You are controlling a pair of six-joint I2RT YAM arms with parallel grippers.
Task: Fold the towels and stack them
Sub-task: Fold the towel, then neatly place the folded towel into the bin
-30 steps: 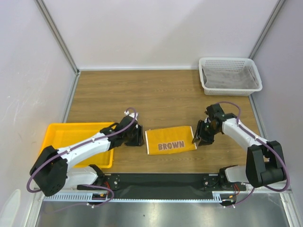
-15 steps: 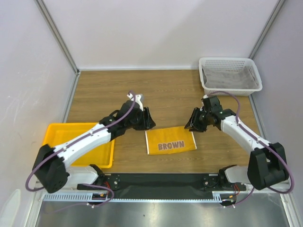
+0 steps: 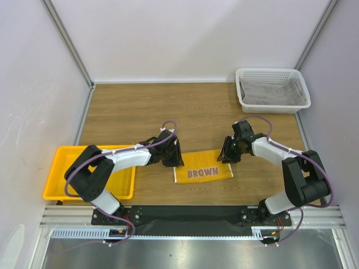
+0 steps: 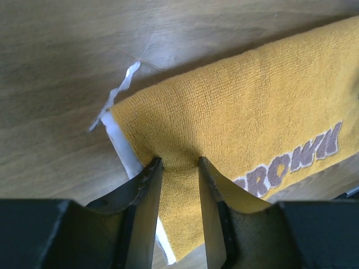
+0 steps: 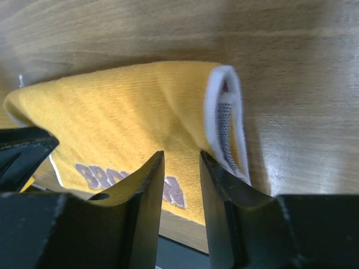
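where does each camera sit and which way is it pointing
Top external: above and behind the robot, looking down at the towel; both arms show.
Left wrist: on the left arm, facing the towel's corner; left claw shows.
Right wrist: on the right arm, facing its other corner; right claw shows.
Both wrist views share the towel's BROWN lettering.

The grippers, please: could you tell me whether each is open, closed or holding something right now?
Left gripper: closed on the BROWN towel, near one corner.
Right gripper: closed on the same towel's opposite end.
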